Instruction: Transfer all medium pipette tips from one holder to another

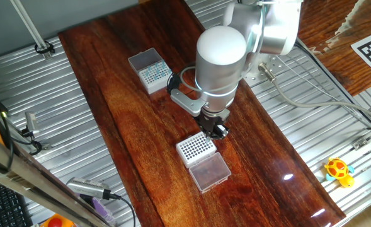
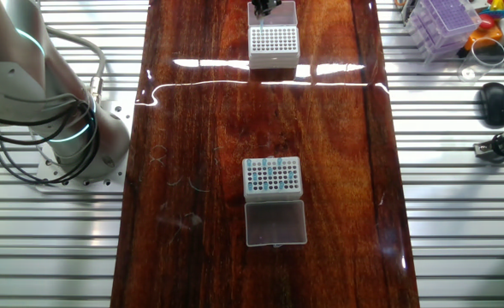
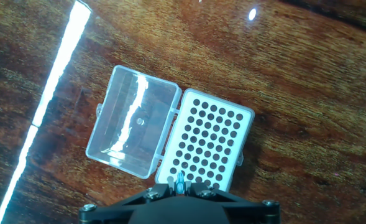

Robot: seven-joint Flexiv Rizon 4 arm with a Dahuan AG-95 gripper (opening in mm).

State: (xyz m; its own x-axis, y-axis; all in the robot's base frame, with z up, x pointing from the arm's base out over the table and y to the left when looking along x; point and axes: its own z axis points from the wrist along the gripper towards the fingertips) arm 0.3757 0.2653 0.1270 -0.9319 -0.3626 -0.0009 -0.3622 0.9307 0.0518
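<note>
We see the gripper [image 3: 180,184] clamped on one teal pipette tip [image 3: 181,181], hovering over the near edge of the bold-holed rack [image 3: 205,142], whose clear lid [image 3: 132,122] lies open beside it on the wooden counter [image 2: 200,128]. The fine-dotted rack [image 2: 272,178] (other teal tips [image 2: 264,177] stand in it) sits well apart.

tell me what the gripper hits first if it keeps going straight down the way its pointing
Probably the white rack with bold dark holes, near its edge; the gripper carries a teal tip that would meet it first.
</note>
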